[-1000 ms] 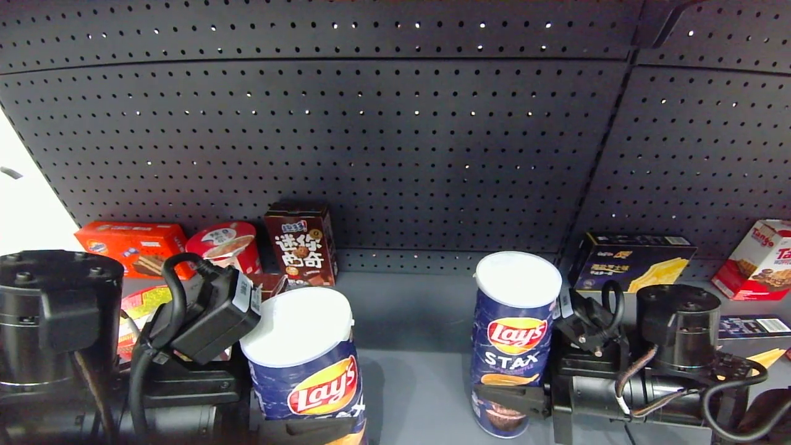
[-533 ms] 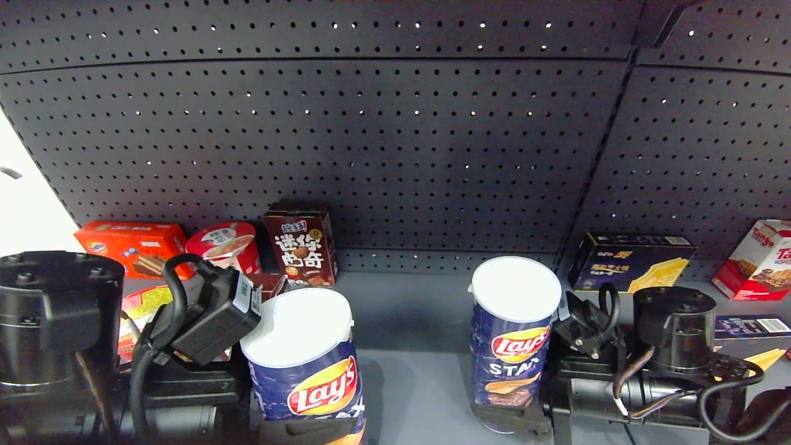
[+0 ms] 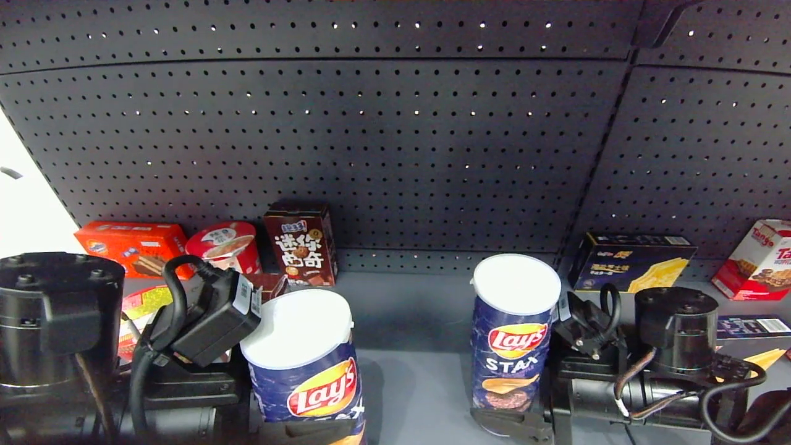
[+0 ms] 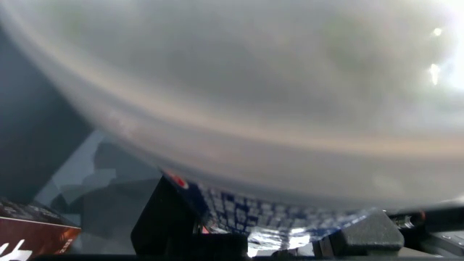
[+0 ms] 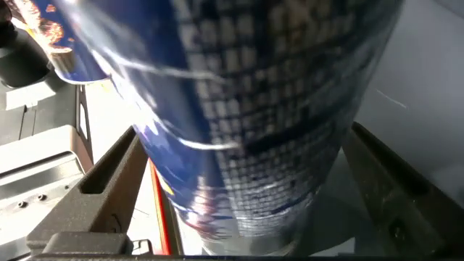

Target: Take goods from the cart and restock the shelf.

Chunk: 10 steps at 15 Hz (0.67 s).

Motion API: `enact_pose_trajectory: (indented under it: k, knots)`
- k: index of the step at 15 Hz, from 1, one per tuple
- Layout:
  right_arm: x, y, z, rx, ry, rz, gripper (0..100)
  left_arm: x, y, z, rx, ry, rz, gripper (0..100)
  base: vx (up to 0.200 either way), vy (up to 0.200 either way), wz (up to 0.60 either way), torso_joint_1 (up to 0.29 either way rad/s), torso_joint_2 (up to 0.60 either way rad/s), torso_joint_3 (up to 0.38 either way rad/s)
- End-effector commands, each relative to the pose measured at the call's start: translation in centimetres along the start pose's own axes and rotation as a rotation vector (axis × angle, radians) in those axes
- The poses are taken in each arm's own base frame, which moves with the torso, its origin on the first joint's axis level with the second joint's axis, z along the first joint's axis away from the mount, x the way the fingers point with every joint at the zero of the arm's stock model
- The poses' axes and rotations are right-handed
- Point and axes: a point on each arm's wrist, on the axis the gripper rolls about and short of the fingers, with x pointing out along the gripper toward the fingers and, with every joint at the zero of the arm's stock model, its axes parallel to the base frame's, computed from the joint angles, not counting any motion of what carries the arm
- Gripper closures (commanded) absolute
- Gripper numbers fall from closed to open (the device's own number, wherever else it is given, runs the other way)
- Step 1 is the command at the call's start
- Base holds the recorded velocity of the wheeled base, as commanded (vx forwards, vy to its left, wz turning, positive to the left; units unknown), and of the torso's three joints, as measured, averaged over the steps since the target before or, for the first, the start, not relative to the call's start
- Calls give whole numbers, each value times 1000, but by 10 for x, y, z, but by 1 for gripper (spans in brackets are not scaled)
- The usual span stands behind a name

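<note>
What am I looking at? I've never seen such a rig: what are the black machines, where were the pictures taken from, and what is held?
This is a two-armed robot restocking a shop shelf. The wide picture comes from a camera on its head; the black parts at the bottom are its arms. The left jaws hold the left can, a tilted blue chip can; the right jaws are open around the right can, upright, near its base. Each close-up comes from a wrist camera: one looks past the left can's lid, the other along the right can between its jaws. A brown box, a red cup and a dark blue box sit at the back, by the pegboard.
</note>
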Motion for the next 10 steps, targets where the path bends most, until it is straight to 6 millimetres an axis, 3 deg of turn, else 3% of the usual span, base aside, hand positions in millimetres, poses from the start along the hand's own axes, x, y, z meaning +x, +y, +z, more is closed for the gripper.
enact_pose_trajectory:
  k: [1,10]
  knots:
    - [-1,1,2,-6,-7,1,0,0,0,0,2,0,-1,100,0,0,0,0,0,0]
    - [-22,7,9,-30,-41,-33,0,0,-1,-1,2,4,-5,100,0,0,0,0,0,0]
